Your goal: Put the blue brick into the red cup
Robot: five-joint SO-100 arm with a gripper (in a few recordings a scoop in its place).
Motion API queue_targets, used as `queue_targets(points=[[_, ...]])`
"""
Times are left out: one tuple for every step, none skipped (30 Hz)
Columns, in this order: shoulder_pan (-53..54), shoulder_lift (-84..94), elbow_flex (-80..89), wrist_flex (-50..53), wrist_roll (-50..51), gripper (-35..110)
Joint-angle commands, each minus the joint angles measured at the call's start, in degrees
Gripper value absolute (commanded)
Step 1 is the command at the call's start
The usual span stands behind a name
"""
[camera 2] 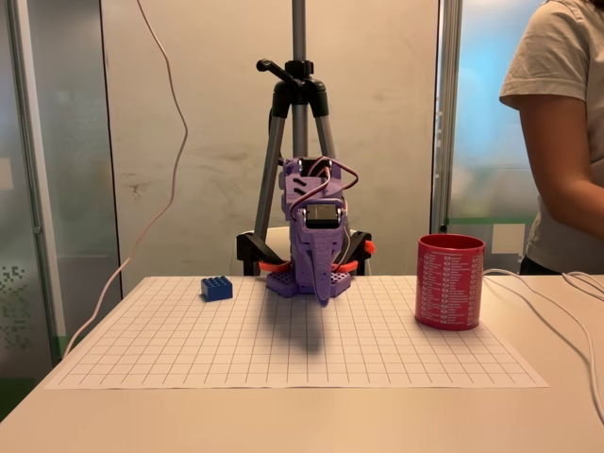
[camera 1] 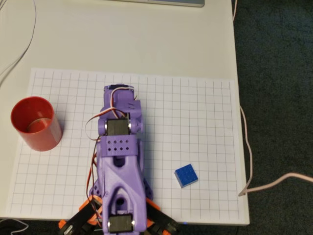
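Note:
The blue brick point(camera 1: 186, 175) lies flat on the gridded paper, to the right of the purple arm in the overhead view and to its left in the fixed view point(camera 2: 216, 288). The red cup point(camera 1: 35, 122) stands upright on the other side of the arm, at the sheet's left edge from overhead, with its mouth up point(camera 2: 450, 281). The arm is folded over its base between the two. My gripper point(camera 2: 324, 294) hangs pointing down just above the paper, its fingers together with nothing between them. It is well apart from both brick and cup.
The white gridded sheet point(camera 1: 195, 107) covers part of the table. The table's right edge point(camera 1: 242, 147) drops to dark carpet. Thin cables point(camera 1: 249, 161) trail off that edge and across the top left. A tripod point(camera 2: 298, 104) stands behind the arm. A person point(camera 2: 566, 132) stands beside the cup.

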Motion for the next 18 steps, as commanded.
queue_targets(points=[[-0.2, 0.9, -0.1, 0.2, -0.7, 0], [-0.3, 0.9, -0.1, 0.3, -1.0, 0], [-0.1, 0.9, -1.2, 1.1, -1.5, 0], [1.5, 0.9, -3.5, 2.5, -0.4, 0], [3.3, 0.9, -6.2, 3.7, 1.0, 0], [4.7, 0.9, -9.0, 4.2, 1.3, 0], [6.2, 0.9, -12.0, 4.7, 1.3, 0], [7.6, 0.9, -15.5, 5.4, 1.2, 0], [8.9, 0.8, -19.0, 6.2, 1.2, 0], [10.0, 0.7, -22.5, 6.9, 1.1, 0], [11.0, 0.6, -25.9, 7.8, 0.7, 0], [12.4, 0.6, -29.2, 8.5, 0.9, 0], [13.6, 0.4, -32.4, 9.3, 1.0, 0], [14.8, -0.4, -35.8, 10.4, 0.9, 0], [16.3, -1.8, -39.6, 11.7, 1.4, 0], [17.6, -4.7, -44.1, 13.8, 1.7, 0], [18.9, -8.7, -49.1, 16.3, 2.0, 0], [20.7, -12.8, -54.3, 19.2, 3.0, 0]])
